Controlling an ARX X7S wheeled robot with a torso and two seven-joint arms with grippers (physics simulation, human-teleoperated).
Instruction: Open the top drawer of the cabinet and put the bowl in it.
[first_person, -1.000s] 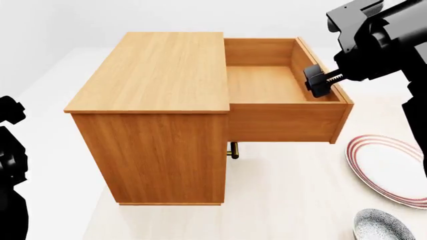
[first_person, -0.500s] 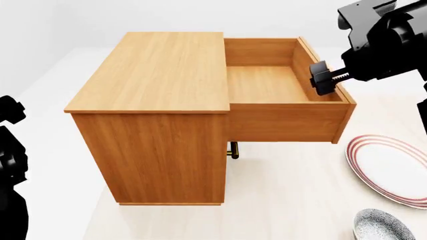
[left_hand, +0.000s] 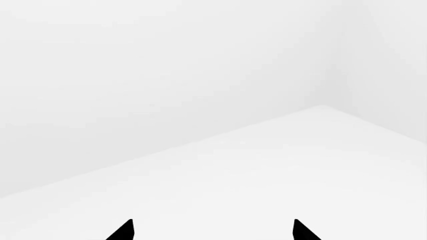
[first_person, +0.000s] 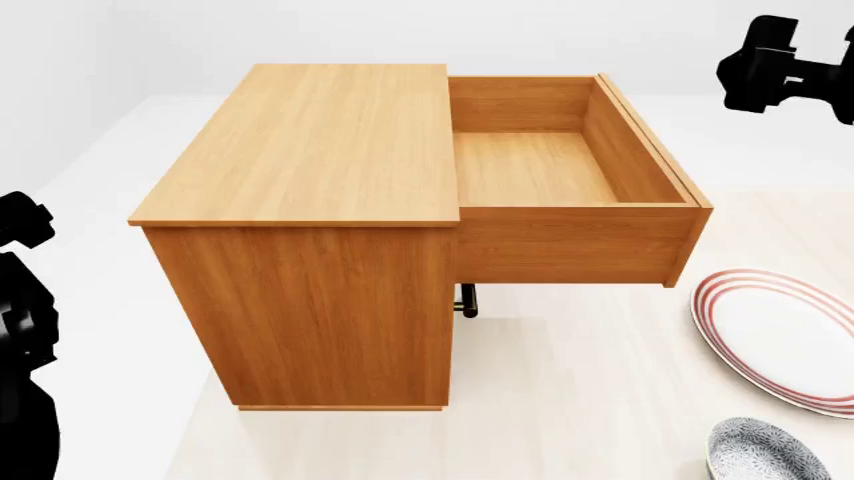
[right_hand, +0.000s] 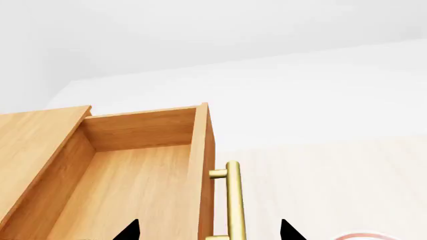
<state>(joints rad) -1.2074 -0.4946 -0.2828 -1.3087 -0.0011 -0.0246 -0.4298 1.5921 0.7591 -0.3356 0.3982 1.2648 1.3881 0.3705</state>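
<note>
The cabinet (first_person: 307, 200) stands in the middle of the head view with its top drawer (first_person: 561, 170) pulled out to the right and nothing inside it. The bowl (first_person: 763, 452), grey-blue and speckled, sits on the floor at the lower right corner. My right gripper (first_person: 763, 65) hangs open in the air above and to the right of the drawer, touching nothing. In the right wrist view its fingertips (right_hand: 130, 231) frame the drawer front and the brass handle (right_hand: 233, 200) further off. My left gripper (left_hand: 212, 232) is open over bare white floor.
A flat white plate with red rings (first_person: 781, 335) lies on the floor right of the drawer, just behind the bowl. A lower drawer's handle (first_person: 467, 300) pokes out under the open drawer. My left arm (first_person: 20, 340) stays at the left edge.
My right gripper has lifted off the drawer's front edge and moved up and to the right. The drawer stays open, and the bowl and plate are unmoved.
</note>
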